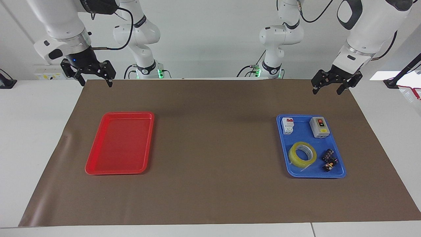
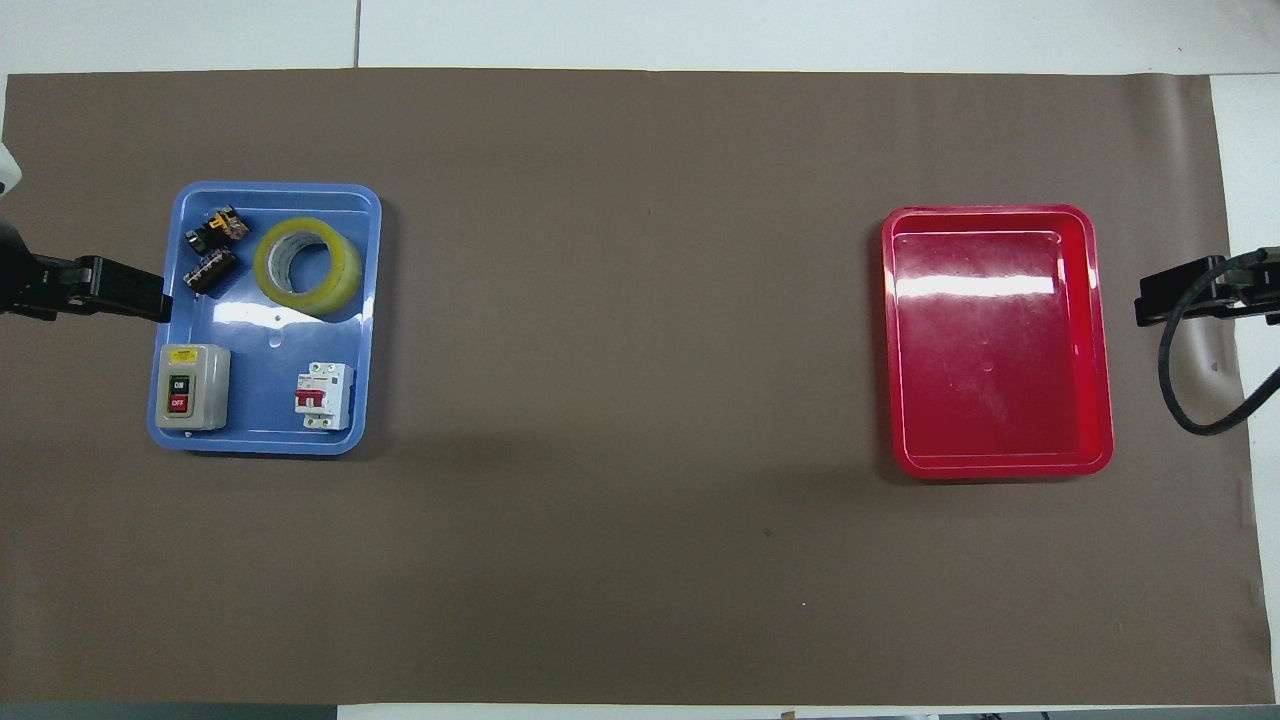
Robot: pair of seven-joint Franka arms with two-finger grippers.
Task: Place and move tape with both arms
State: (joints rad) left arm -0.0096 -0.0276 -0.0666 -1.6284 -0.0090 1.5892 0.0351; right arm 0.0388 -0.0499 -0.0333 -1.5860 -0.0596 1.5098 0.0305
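The translucent yellow ring of packing tape (image 1: pixel 302 154) lies flat in the blue plastic tray (image 1: pixel 340 173), at seven o'clock from the grey switch box (image 1: pixel 319 127). The left claw (image 1: pixel 330 88) hangs wide and empty over the tabletop; it should descend straight, one finger inside the core. The right claw (image 1: pixel 96 81), also wide, waits.

The tape (image 1: pixel 302 154) is a wide roll of translucent yellow packing tape with a pale whitish core (hole facing up). It lies flat in the blue tray (image 1: pixel 283 154), toward the left arm's end of the surface, farther from the robots than the grey switch box (image 1: pixel 319 127).
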